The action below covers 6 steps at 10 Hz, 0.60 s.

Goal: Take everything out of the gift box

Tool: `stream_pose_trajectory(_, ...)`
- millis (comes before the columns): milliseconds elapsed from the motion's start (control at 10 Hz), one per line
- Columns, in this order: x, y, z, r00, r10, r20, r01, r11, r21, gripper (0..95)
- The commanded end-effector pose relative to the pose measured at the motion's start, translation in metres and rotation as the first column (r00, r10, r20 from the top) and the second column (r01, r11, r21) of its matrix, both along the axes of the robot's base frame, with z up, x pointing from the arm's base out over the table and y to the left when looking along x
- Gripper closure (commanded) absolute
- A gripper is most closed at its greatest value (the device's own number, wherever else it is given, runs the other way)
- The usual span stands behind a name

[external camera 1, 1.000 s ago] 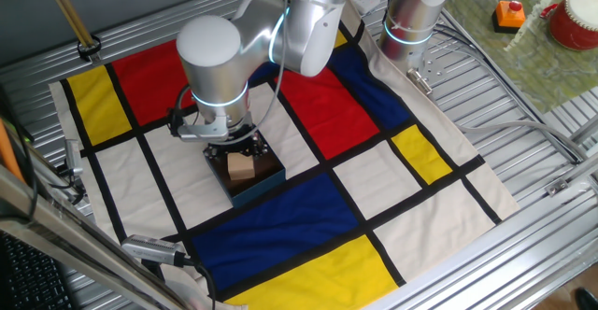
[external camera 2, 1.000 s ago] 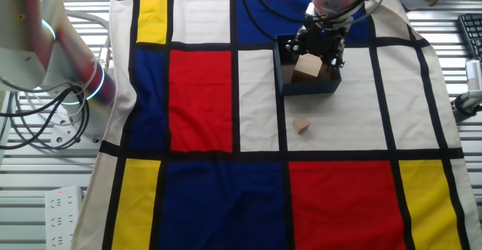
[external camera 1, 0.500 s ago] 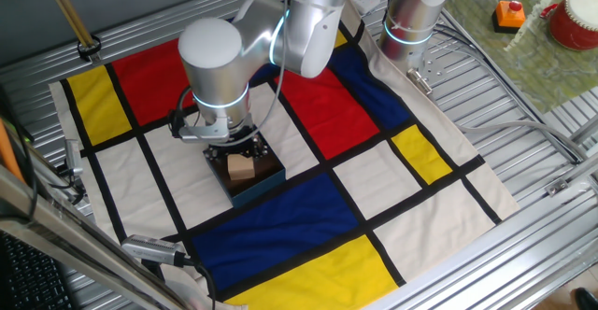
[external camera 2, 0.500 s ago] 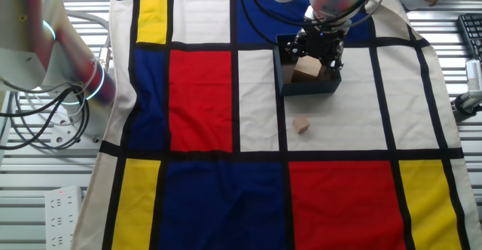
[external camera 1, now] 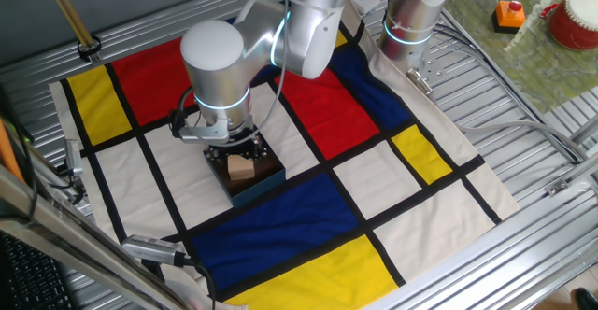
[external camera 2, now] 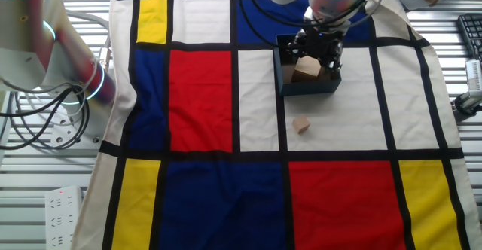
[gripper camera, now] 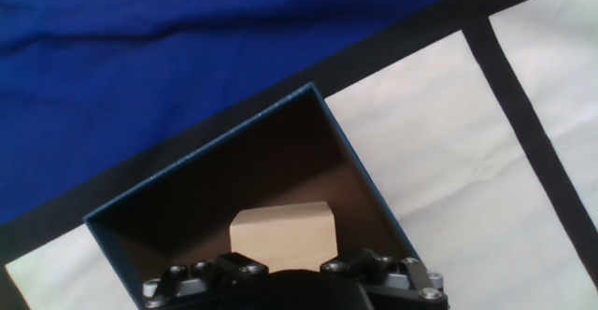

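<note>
The box [external camera 1: 250, 174] sat on the checked cloth [external camera 1: 374, 175] over the desk, with a wooden block [gripper camera: 282, 238] inside it. The fingers [external camera 2: 315, 50] stood in the box around that block; whether they gripped it I could not tell. Another small block [external camera 2: 302, 125] lay on the cloth just beside the box.

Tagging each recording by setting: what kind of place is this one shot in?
Most likely a robotics lab bench rather than a home: a ribbed metal table, loose cables and a power strip at its edge, and a colour-block cloth laid out as a work surface.
</note>
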<state>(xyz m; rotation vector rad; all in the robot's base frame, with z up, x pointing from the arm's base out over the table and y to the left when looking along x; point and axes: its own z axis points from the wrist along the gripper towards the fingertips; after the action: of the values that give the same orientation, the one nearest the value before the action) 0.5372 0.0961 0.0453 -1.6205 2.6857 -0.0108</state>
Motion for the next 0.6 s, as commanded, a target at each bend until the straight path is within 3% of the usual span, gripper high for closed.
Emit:
stream_pose_trajectory(100,0.0006,-0.0001,0.0003,1.000,-0.016,0.000,0.016,1.000,-0.002,95.0)
stream_pose_trajectory(500,0.0006,0.0000,0.0012,0.999,-0.034,-0.002,0.034,0.999,0.007,95.0)
stream_pose_trajectory(600,0.0003,0.0000,0.0071,0.999,-0.044,-0.007,0.044,0.999,0.007,95.0)
